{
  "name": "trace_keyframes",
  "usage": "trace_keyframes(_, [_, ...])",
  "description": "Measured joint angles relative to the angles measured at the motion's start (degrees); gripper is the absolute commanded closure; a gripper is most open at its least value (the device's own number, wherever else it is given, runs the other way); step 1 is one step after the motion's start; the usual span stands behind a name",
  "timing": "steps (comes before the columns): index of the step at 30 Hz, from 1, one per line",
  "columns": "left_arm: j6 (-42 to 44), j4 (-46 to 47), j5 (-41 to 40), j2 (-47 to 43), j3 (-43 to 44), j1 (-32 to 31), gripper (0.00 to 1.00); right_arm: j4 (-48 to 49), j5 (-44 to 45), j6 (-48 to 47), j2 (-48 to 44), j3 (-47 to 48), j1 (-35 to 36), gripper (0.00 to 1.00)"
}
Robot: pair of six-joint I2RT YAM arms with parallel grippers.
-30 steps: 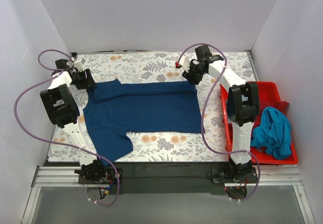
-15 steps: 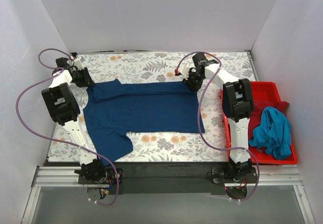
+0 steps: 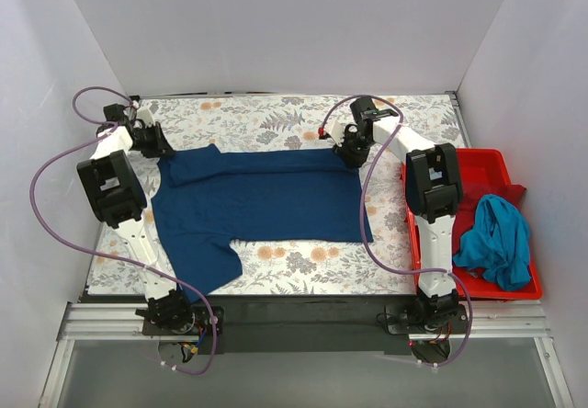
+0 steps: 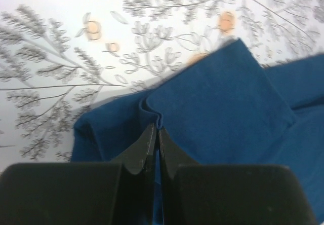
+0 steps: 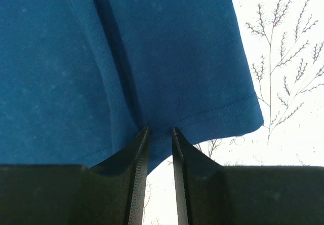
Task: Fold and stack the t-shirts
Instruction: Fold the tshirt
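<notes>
A navy blue t-shirt (image 3: 262,197) lies spread flat on the floral table cover (image 3: 266,119), with one sleeve toward the near left. No print shows. My left gripper (image 3: 158,146) sits at the shirt's far left corner. In the left wrist view it (image 4: 157,128) is shut on a raised fold of the navy cloth (image 4: 217,98). My right gripper (image 3: 352,157) is at the far right corner. In the right wrist view its jaws (image 5: 158,129) stand slightly apart around the stitched hem (image 5: 212,116).
A red plastic bin (image 3: 496,157) stands at the right edge, holding a crumpled teal-blue t-shirt (image 3: 496,238) over a red one (image 3: 516,194). White walls close in the table on three sides.
My right gripper has moved down and slightly nearer at the shirt's far right corner. My left gripper has barely shifted. The shirt lies as it did on the right.
</notes>
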Motion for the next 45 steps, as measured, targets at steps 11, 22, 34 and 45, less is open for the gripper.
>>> trace_keyframes(11, [30.05, -19.1, 15.93, -16.79, -12.24, -0.44, 1.0, -1.7, 1.25, -0.61, -1.38, -1.18, 0.0, 0.72])
trace_keyframes(22, [70.07, -38.12, 14.27, -28.2, -36.81, -0.59, 0.75, -2.56, 2.78, -1.14, -3.04, -2.49, 0.0, 0.72])
trace_keyframes(34, [66.82, -36.81, 14.97, -30.12, -30.6, 1.09, 0.72, -2.86, 2.43, -1.01, -5.66, -2.82, 0.0, 0.71])
trace_keyframes(45, [20.33, -6.03, 6.51, -23.71, -18.97, 1.44, 0.86, -2.4, 1.62, 5.03, -1.2, 7.63, 0.46, 0.71])
